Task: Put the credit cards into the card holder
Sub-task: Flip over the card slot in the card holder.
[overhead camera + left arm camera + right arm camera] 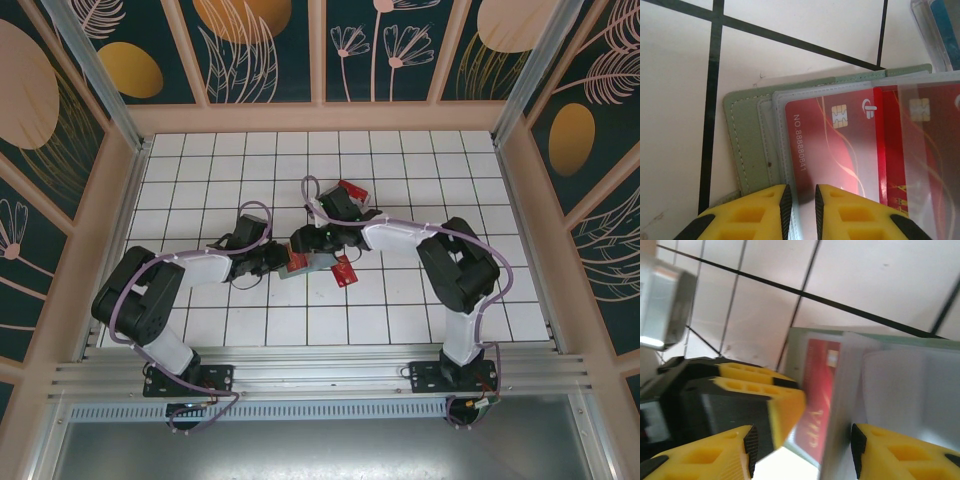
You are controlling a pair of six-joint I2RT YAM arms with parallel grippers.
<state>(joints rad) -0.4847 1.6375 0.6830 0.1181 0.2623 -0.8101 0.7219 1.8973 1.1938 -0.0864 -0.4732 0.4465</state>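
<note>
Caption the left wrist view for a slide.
The left gripper is partly open at the card holder's clear sleeve over red cards.

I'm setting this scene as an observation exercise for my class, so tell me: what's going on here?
Two robot arms meet over the grey-green card holder at mid-table. The left pincer is partly open over one edge of the holder. The right pincer stands open, with a clear sleeve of the holder between its fingers. Two red cards already sit inside sleeves, and another loose red card lies on the table beside the holder.
</note>
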